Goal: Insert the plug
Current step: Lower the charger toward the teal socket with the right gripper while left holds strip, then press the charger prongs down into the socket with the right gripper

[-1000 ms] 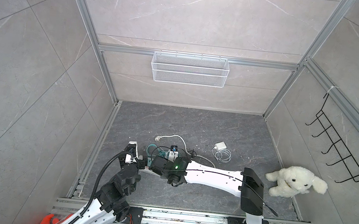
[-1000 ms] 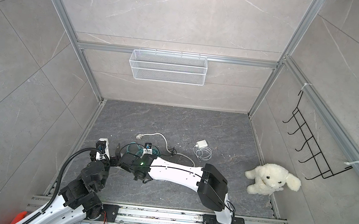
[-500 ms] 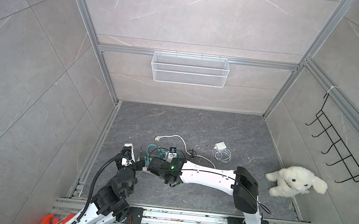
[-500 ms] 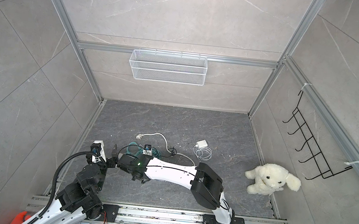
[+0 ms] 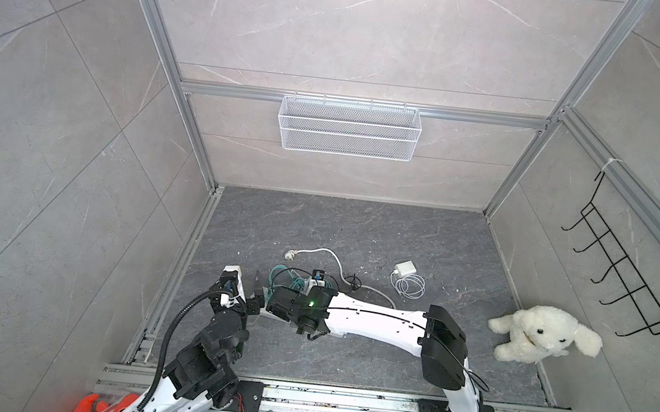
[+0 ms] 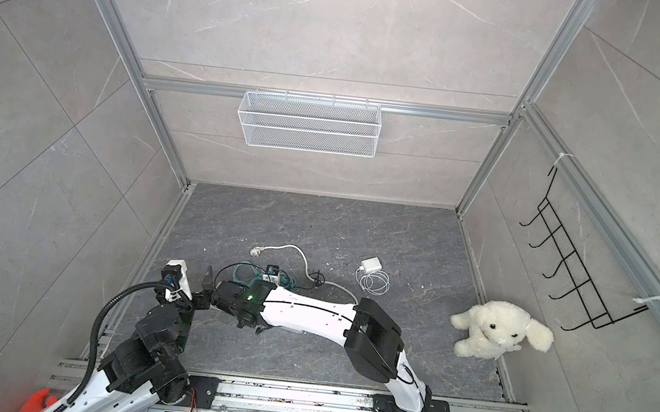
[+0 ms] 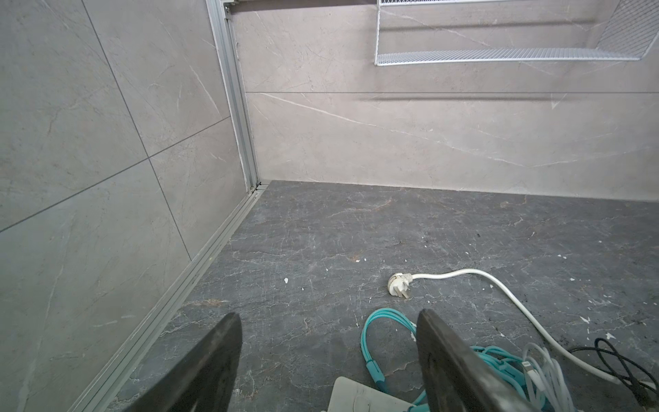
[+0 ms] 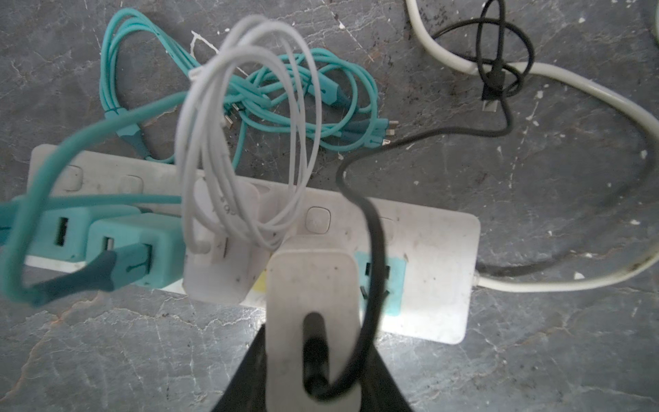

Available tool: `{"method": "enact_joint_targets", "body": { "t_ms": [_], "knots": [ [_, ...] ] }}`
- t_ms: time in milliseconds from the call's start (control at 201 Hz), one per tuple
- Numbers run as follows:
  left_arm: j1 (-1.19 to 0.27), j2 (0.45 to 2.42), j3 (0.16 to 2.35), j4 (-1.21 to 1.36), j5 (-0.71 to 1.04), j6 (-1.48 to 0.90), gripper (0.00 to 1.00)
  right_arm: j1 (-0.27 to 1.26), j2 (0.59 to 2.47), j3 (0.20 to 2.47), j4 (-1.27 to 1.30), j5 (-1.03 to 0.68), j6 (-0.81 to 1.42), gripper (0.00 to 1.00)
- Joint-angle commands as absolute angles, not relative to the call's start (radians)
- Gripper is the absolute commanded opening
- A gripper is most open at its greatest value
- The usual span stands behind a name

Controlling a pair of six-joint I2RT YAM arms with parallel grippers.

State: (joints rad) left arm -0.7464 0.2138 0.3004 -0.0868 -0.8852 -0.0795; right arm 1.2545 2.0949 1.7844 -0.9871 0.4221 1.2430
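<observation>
Shifted leftward from a second ago, the right arm point(image 5: 374, 320) reaches over the power strip point(image 8: 435, 257), the left gripper point(image 7: 328, 317) waits wide-fingered at its end, likely to brace it, and the right gripper point(image 8: 311, 342) pinches the white plug point(image 8: 310, 281) over the sockets for alignment.

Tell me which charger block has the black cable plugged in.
The white charger held by the right gripper at the power strip; the others there are teal or trail white cable.
</observation>
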Motion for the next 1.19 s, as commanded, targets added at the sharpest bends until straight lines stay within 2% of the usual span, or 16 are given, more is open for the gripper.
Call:
{"method": "enact_joint_targets", "body": {
  "t_ms": [0,219,428,587,836,956,1185],
  "knots": [
    [-0.743,0.179,0.308,-0.092,-0.886,-0.079,0.79,1.246,2.125,1.775,-0.967,0.372,1.299,0.00],
    [-0.742,0.159,0.314,-0.120,-0.884,-0.085,0.79,1.242,2.129,1.822,-1.022,0.395,1.321,0.00],
    [-0.742,0.128,0.316,-0.144,-0.878,-0.091,0.79,1.223,2.059,1.724,-0.979,0.368,1.351,0.00],
    [-0.742,0.125,0.316,-0.140,-0.870,-0.090,0.79,1.217,2.037,1.730,-0.988,0.376,1.343,0.00],
    [-0.743,0.144,0.316,-0.132,-0.870,-0.084,0.79,1.217,2.157,1.891,-1.068,0.374,1.295,0.00],
    [-0.742,0.136,0.314,-0.132,-0.868,-0.084,0.79,1.233,2.233,2.001,-1.192,0.413,1.288,0.00],
    [-0.743,0.150,0.308,-0.117,-0.857,-0.082,0.79,1.246,2.239,1.922,-1.138,0.377,1.313,0.00]
  ]
}}
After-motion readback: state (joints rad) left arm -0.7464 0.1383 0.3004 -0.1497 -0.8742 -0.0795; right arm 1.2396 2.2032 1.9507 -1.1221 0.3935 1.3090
